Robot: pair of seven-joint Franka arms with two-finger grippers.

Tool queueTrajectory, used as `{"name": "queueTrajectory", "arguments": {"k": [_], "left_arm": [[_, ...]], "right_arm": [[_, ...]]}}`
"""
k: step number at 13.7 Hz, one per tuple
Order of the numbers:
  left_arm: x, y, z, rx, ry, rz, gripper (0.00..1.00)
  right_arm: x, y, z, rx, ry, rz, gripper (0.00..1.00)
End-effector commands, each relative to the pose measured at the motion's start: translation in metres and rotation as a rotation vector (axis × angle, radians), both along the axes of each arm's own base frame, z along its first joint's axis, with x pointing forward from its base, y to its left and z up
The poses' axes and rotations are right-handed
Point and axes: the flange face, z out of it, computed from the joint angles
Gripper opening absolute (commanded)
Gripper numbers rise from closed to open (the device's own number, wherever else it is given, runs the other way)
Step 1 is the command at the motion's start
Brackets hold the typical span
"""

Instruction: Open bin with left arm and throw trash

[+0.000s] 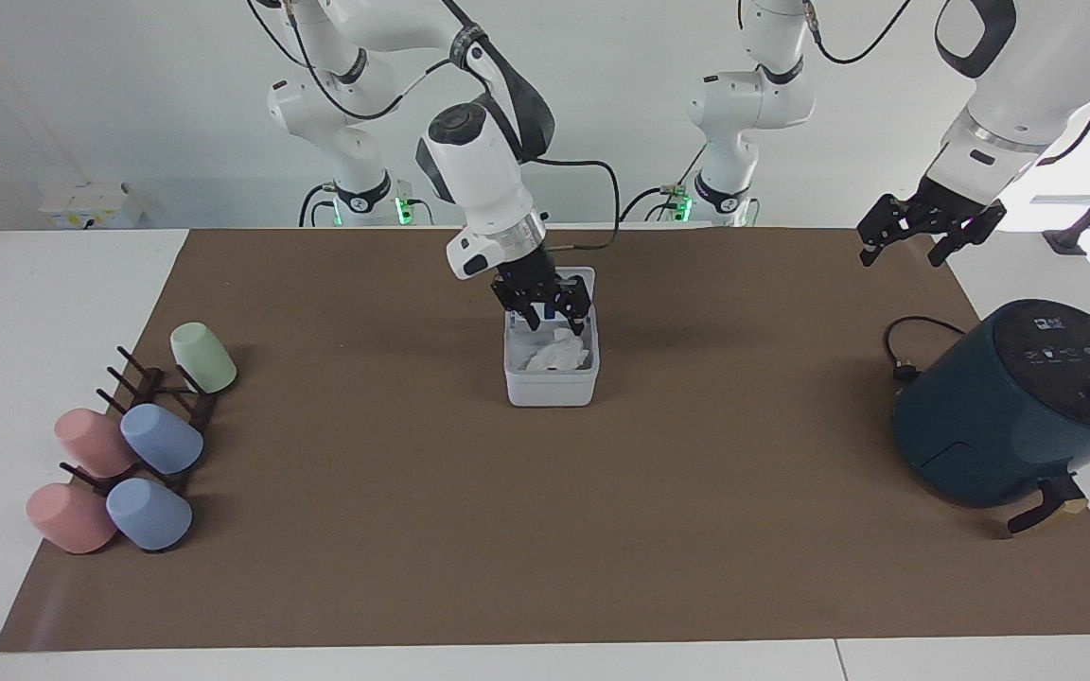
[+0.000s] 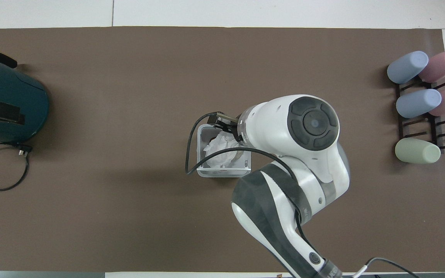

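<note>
Here, the bin [image 1: 550, 376] is sitting open near the middle of the brown mat [image 1: 545, 530] covering the tabletop [image 1: 62, 274], its lid [image 1: 571, 281] standing up on the side nearer to the robots. The crumpled white tissue [image 1: 556, 355] is lying loose inside the bin, covering most of what is under it; the other scraps are probably beneath it, though the tissue is hiding them in both views. The right gripper [image 1: 553, 317] is hanging just over the bin's opening with its fingers spread apart and gripping nothing, one fingertip close to the tissue. In the overhead view the right arm's big white wrist is covering the side of the bin toward the right arm's end, so only the tissue and the bin's rim [image 2: 200, 152] are showing there. The left gripper [image 1: 914, 244] is waiting up in the air over the mat's edge at the left arm's end of the tabletop, its fingers open and empty. The dark teal air fryer [image 1: 1013, 402] is standing at that same end, farther from the robots, its black cord [image 1: 905, 350] curling on the mat beside it. At the right arm's end, pastel cups [image 1: 162, 440] are lying on a dark rack [image 1: 143, 383].
</note>
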Motion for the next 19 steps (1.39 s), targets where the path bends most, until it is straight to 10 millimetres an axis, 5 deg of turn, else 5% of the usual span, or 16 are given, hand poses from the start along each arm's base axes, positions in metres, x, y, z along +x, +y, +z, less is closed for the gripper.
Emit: {"name": "queueTrajectory", "arguments": {"k": [1, 4, 5, 11, 14, 19], "left_arm": [[-0.003, 0.005, 0.001, 0.024, -0.005, 0.002, 1.00], [-0.003, 0.005, 0.003, 0.024, -0.010, 0.000, 1.00], [-0.002, 0.006, 0.003, 0.024, -0.011, 0.002, 1.00], [-0.002, 0.005, 0.003, 0.024, -0.013, -0.003, 1.00], [-0.002, 0.005, 0.002, 0.024, -0.011, -0.006, 1.00], [-0.002, 0.004, 0.002, 0.024, -0.011, -0.007, 1.00]], "right_arm": [[0.035, -0.054, 0.029, -0.127, 0.007, 0.128, 1.00], [0.046, -0.151, 0.053, -0.199, 0.026, 0.296, 1.00], [0.044, -0.166, 0.060, -0.208, 0.028, 0.311, 1.00], [0.025, -0.222, 0.081, -0.348, 0.098, 0.377, 1.00], [0.008, -0.277, 0.089, -0.296, 0.171, 0.395, 1.00], [0.000, -0.292, 0.095, -0.282, 0.167, 0.377, 1.00]]}}
